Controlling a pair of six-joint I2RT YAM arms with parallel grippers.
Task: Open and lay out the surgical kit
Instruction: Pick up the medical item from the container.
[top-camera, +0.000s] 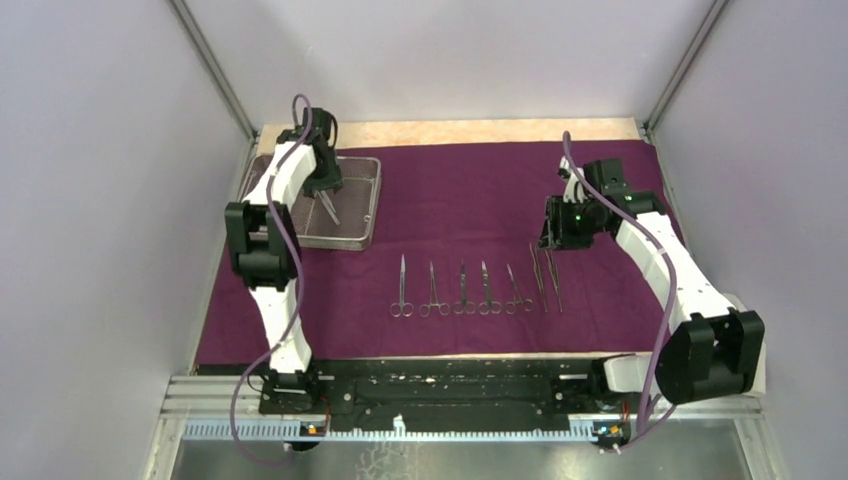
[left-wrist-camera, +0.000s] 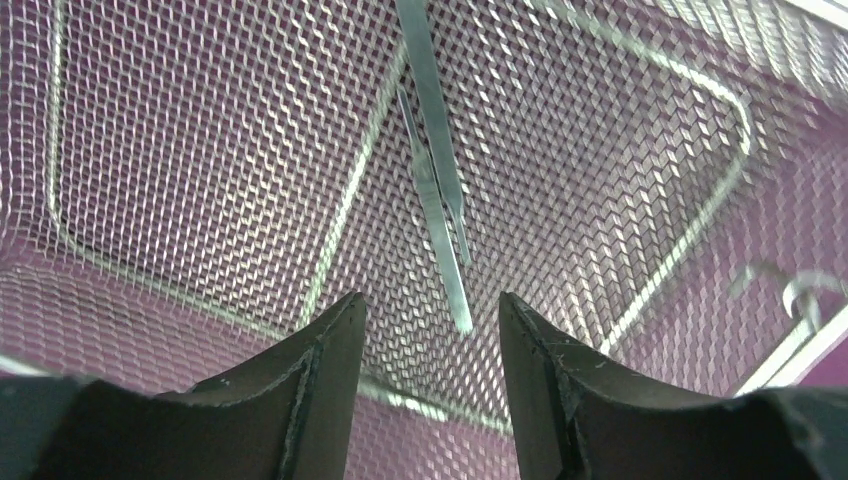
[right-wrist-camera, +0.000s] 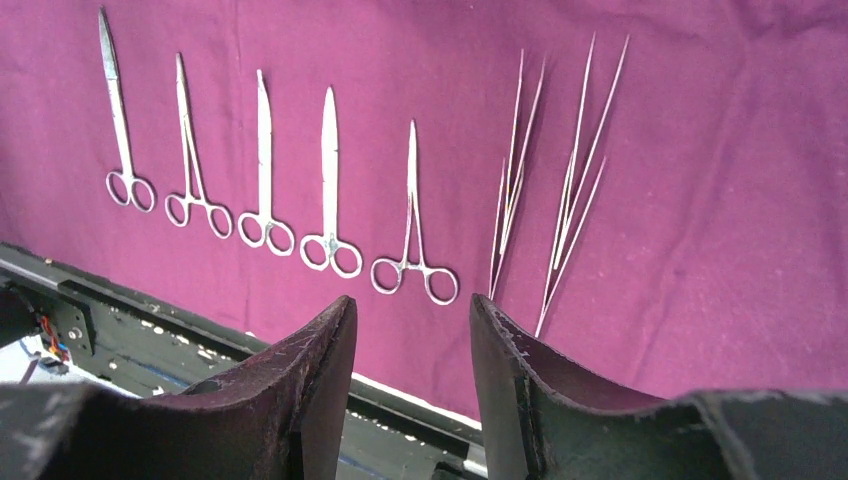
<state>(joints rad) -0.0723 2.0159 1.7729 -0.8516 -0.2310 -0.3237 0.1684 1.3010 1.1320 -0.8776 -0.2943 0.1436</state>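
Observation:
The dark purple cloth wrap (top-camera: 460, 190) lies spread flat over the table. The silver wire-mesh tray (top-camera: 360, 170) sits on its far left corner. My left gripper (top-camera: 322, 192) hangs over the tray, open and empty (left-wrist-camera: 430, 310). Two slim, flat-handled instruments lie on the mesh (left-wrist-camera: 200, 150) just beyond its fingertips. Five ring-handled instruments (top-camera: 463, 290) and two long tweezers (top-camera: 546, 278) lie in a row near the front. My right gripper (top-camera: 552, 238) is open and empty above the tweezers' far ends (right-wrist-camera: 412, 310), with the row (right-wrist-camera: 330, 180) ahead of it.
A black rail (top-camera: 450, 385) runs along the near edge, also in the right wrist view (right-wrist-camera: 150, 330). A bare wooden strip (top-camera: 450, 132) shows behind the cloth. Grey walls and metal posts close in both sides. A tray handle fitting (left-wrist-camera: 800, 295) shows at right.

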